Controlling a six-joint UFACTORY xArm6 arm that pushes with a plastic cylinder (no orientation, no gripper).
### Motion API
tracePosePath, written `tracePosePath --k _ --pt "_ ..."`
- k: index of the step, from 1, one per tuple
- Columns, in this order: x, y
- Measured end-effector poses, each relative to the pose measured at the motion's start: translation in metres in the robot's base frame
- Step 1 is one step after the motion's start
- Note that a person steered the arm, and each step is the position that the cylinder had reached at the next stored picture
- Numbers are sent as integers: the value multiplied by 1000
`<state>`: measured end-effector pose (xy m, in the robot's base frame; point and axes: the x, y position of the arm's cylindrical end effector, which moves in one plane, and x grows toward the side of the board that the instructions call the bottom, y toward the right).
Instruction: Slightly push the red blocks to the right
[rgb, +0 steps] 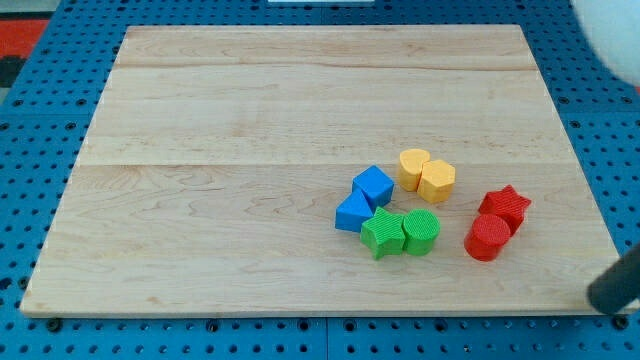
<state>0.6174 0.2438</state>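
Red pair sits at the view's lower right of the bench (200, 120): red star (505, 205) above, red cylinder (487, 238) just below and left of it, the two touching; dark rod enters at the view's bottom right corner, over the wooden board's lower right corner, blurred; my tip (603, 298) lies well to the right of and below the red cylinder, apart from every block; no claw on this arm, so spread or pressed together doesn't apply, can't tell anything there; green star (381, 232) and green cylinder (421, 231) touch side by side, left of the reds with a gap between; blue cube (373, 186) sits over a second blue block (353, 213), shape unclear, both touching and abutting the green star; two yellow blocks (426, 174) touch each other above the greens, exact shapes hard to make out; pale blurred shape at the view's top right corner.
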Motion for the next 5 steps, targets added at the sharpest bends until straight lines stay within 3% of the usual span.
tracePosePath --k 1,2,4,5 --pt "-2 -74" --pt "-22 -98" --pt "-73 -98" --pt "-73 -94"
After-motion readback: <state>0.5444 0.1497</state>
